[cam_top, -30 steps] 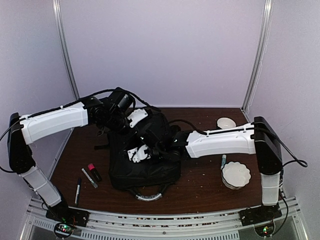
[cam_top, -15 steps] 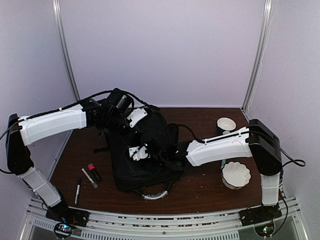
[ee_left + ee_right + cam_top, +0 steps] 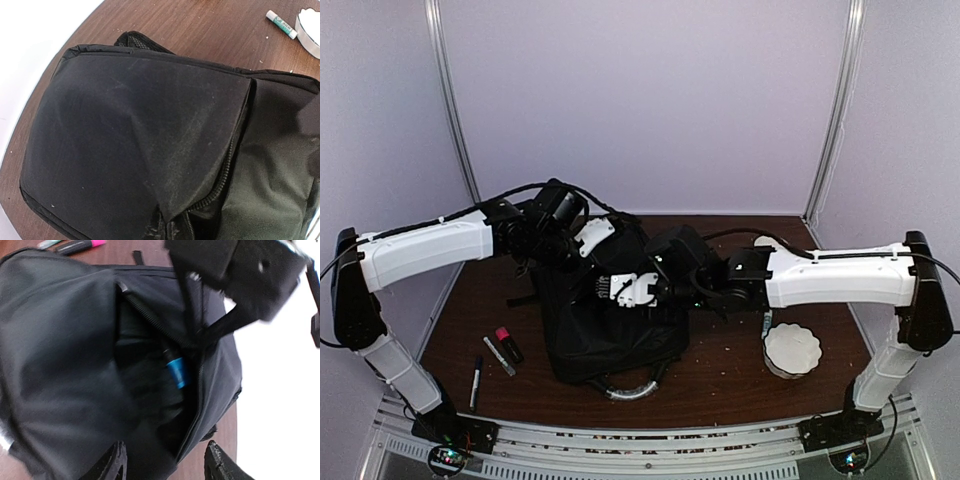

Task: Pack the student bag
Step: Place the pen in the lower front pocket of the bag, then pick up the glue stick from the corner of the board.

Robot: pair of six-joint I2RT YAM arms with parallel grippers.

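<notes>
- The student bag lies in the middle of the worktop. Its grey handle points toward the near edge, and its far end sits under both my arms.
- My left claw is pinched tight on the bag's flap edge beside the zipper and holds the fabric lifted. In the left wrist view my own fingertips show at the bottom edge, against the tented cloth.
- My right claw hovers over the gaping pocket with its jaws partly open and nothing between them. Only the fingertips show, at the bottom of that view.
- Inside the pocket, a slim thing with a blue band lies along the zipper side. The rest of the pocket is too dark and blurred to name.
- From above, my right wrist covers the opening, and my forearm cuts off part of a small white cup at the far right.
- A red-capped marker, a grey marker and a pen lie left of the bag, near the worktop's front-left corner.
- On the right, a scalloped white dish has a small tube just beside its rim. A strip of bare wood shows between these and the bag.
</notes>
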